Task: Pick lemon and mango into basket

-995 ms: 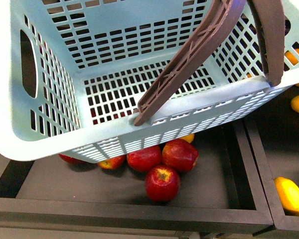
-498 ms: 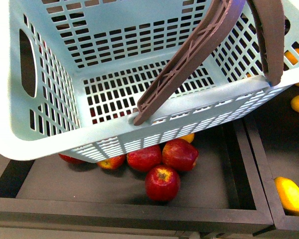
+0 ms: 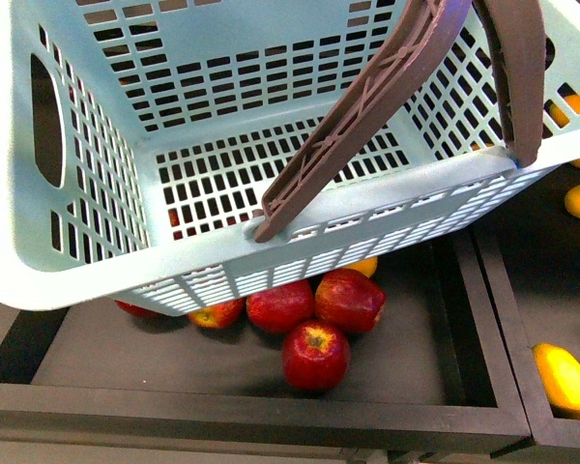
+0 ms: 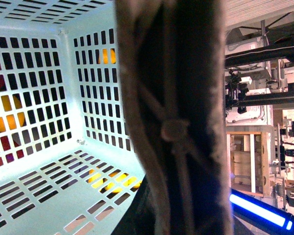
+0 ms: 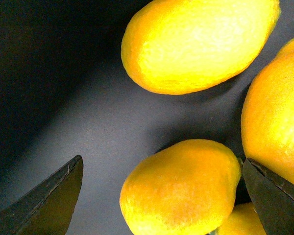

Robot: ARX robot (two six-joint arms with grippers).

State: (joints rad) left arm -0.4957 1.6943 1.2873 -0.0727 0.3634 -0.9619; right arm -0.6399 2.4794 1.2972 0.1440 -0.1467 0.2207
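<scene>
Lemon (image 5: 181,188) between wide-spread fingers of right gripper (image 5: 161,161)

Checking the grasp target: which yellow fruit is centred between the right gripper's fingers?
The yellow fruit framed by the open right gripper, one finger on each side; the other fruits sit past the fingertips or off against one finger.

The basket (image 3: 87,280) is smooth, faintly glossy plastic, its brown handles (image 3: 348,126) ribbed and matt. Apples (image 3: 315,354) at six o'clock shine waxy. The mango (image 3: 564,380) at five o'clock looks smooth, and the tray floor (image 3: 106,358) matt.
</scene>
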